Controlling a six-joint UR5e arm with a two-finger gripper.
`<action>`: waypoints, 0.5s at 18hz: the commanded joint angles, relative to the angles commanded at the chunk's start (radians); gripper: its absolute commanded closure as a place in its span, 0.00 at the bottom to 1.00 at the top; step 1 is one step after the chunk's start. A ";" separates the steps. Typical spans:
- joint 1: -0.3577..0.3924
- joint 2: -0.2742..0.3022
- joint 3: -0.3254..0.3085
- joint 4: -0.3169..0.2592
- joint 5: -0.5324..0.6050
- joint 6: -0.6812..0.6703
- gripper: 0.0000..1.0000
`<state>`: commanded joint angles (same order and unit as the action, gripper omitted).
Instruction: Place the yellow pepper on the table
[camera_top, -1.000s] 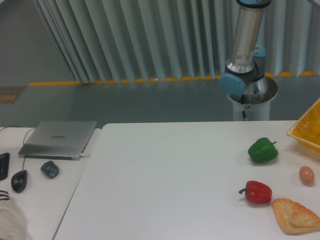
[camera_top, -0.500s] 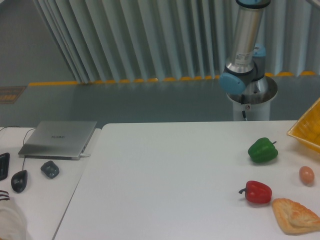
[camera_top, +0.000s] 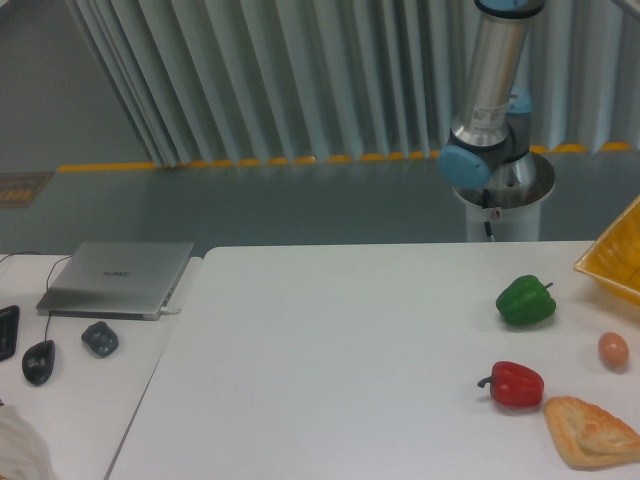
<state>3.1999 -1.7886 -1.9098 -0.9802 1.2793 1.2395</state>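
The large plain white table (camera_top: 330, 370) fills the lower part of the view, and the robot's silver arm column with pale blue joint caps (camera_top: 487, 100) rises behind its far right edge from a round base. The arm runs up out of the top of the picture, so the tool is not in view and its opening, or anything it may hold, cannot be told.

No yellow pepper shows anywhere in the frame; its place cannot be told. At the right edge, a yellow mesh basket (camera_top: 618, 259) pokes into view with only its corner visible, and its inside is cut off by the frame.

On the table's right side lies a glossy green bell pepper (camera_top: 526, 301), and nearer the camera a glossy red bell pepper (camera_top: 515, 384) with its dark stem pointing left. Just beside the red pepper, to its right, lies a flat golden-brown pastry (camera_top: 592, 432). A small brownish egg (camera_top: 613, 349) sits between the pastry and the basket, apart from both.

To the left stands a smaller white desk (camera_top: 90, 400) with a closed grey laptop (camera_top: 118, 277), a black computer mouse (camera_top: 38, 361) and a small dark grey object (camera_top: 99, 338).
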 joint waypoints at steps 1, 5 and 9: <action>0.002 0.000 0.002 -0.002 0.000 0.000 0.19; -0.014 0.002 0.014 -0.003 0.002 -0.011 0.21; -0.026 0.008 0.017 -0.005 0.003 -0.034 0.22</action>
<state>3.1739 -1.7810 -1.8929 -0.9848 1.2824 1.2057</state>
